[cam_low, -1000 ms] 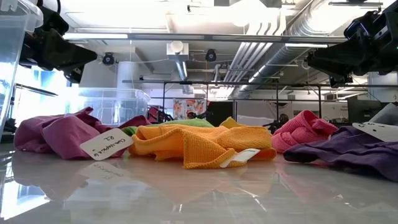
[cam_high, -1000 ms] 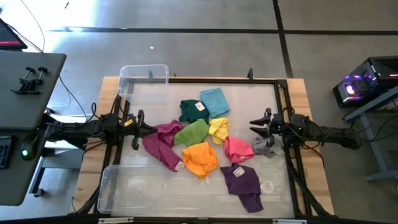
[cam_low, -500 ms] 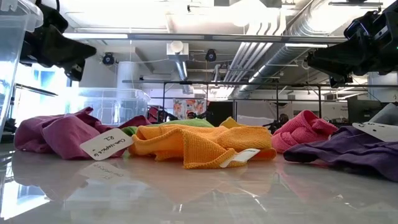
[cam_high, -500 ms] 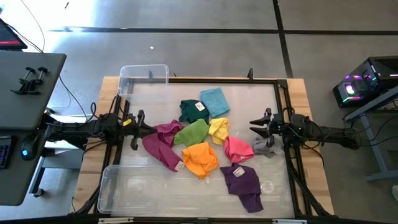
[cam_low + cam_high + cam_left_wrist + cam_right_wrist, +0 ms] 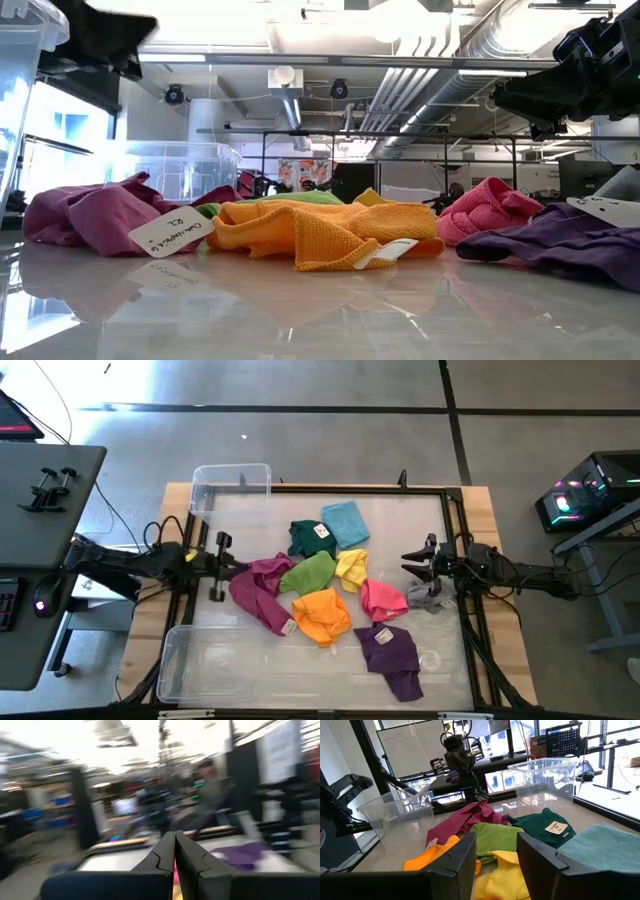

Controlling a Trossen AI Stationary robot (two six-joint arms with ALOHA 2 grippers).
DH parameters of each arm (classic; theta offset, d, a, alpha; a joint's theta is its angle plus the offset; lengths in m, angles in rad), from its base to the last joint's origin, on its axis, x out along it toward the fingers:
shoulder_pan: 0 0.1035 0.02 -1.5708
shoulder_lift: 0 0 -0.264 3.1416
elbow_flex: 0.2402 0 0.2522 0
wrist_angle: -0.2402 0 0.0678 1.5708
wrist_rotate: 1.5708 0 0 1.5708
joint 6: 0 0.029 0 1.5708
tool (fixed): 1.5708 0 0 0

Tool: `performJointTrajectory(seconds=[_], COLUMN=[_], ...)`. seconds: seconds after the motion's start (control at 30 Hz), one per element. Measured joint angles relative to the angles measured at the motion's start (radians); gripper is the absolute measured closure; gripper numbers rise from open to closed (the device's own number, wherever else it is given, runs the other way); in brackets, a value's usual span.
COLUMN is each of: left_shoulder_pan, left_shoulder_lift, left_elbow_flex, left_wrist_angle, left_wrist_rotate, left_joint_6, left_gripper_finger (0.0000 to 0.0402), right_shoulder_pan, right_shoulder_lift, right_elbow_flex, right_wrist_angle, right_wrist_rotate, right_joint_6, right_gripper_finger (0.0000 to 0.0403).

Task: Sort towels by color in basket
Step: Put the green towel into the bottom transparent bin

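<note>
Sorting not yet begun, judging from the layout: every cloth in view lies loose on the table (image 5: 455,500), and both clear bins, one at the far left corner (image 5: 231,482) and one at the near left edge (image 5: 195,660), appear to hold nothing. The towels sit in a cluster mid-table: magenta towel (image 5: 258,588) on the left, dark green towel (image 5: 310,537) and light blue towel (image 5: 346,522) at the far side, lime towel (image 5: 308,572) and yellow towel (image 5: 351,568) in the centre, orange towel (image 5: 320,614) nearer, pink towel (image 5: 382,598) and grey towel (image 5: 428,598) toward the right, purple towel (image 5: 392,657) nearest. Left gripper (image 5: 219,567) is raised high above the magenta towel's left edge with its fingers (image 5: 162,855) pressed together and nothing visible between them. Right gripper (image 5: 417,565) hovers just beside the pink and grey towels, fingers parted, empty. All nine cloths remain to be picked and binned.
</note>
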Motion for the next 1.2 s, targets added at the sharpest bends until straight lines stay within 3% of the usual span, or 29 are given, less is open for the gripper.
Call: performJointTrajectory(seconds=[0.17, 0.53, 0.8, 0.97, 1.2], left_shoulder_pan=[-0.039, -0.052, -0.031, 0.026, 0.074], left_shoulder_lift=[0.192, 0.695, 1.012, 1.186, 1.389], left_elbow_flex=[0.036, 0.294, 0.433, 0.534, 0.707], left_wrist_angle=[0.088, 0.089, 0.092, 0.035, -0.25], left_wrist_rotate=[-0.122, -0.284, -0.283, -0.225, -0.225], left_joint_6=[0.012, -0.078, -0.155, -0.211, -0.235], left_gripper_finger=[0.0366, 0.0267, 0.021, 0.0176, 0.017], right_shoulder_pan=[0.0, 0.0, 0.0, 0.0, 0.0], right_shoulder_lift=[0.0, 0.0, 0.0, 0.0, 0.0], right_elbow_flex=[0.0, 0.0, 0.0, 0.0, 0.0], right_wrist_angle=[0.0, 0.0, 0.0, 0.0, 0.0], right_wrist_rotate=[0.0, 0.0, 0.0, 0.0, 0.0], right_joint_6=[0.0, 0.0, 0.0, 0.0, 0.0], right_gripper_finger=[0.0265, 0.0265, 0.0265, 0.0265, 0.0265])
